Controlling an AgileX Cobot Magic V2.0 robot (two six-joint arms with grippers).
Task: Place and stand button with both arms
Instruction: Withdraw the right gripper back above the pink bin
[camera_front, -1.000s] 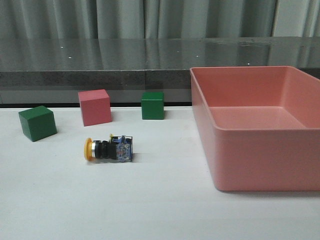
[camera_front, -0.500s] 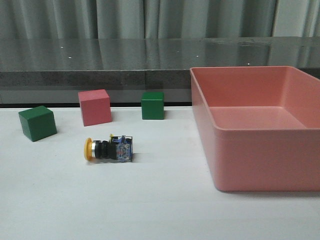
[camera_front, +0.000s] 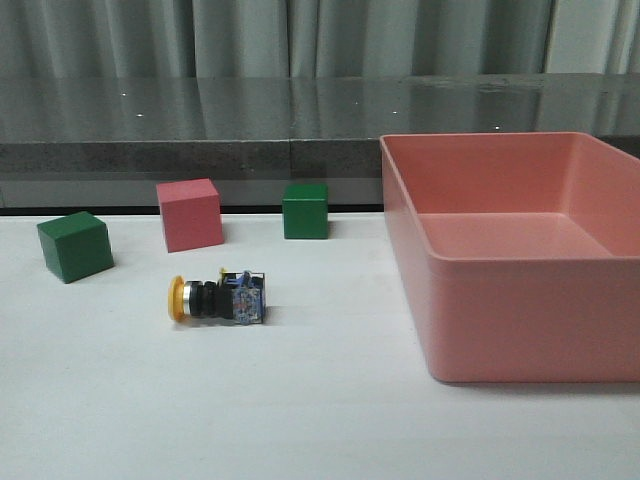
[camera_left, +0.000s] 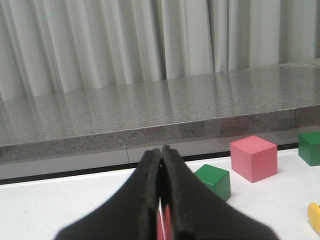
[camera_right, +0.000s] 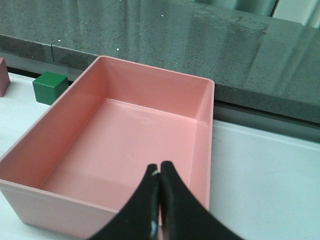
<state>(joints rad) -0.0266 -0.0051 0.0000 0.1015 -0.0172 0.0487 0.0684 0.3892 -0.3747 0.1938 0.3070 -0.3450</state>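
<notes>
On table (camera_front: 320, 420), button (camera_front: 217, 299) lies sideways, w/ open space.

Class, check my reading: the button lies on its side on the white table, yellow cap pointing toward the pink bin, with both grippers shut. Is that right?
Not quite. In the front view the button does lie on its side, but its yellow cap points away from the pink bin. The left gripper and right gripper are both shut, as stated.

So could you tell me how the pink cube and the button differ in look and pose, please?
The pink cube is one plain colour, while the button mixes a yellow cap, silver collar, black barrel and blue base. The cube sits flat on a face, whereas the button lies on its side, cap pointing left. The cube looks bigger than the button. Both rest on the white table, untouched.
</notes>
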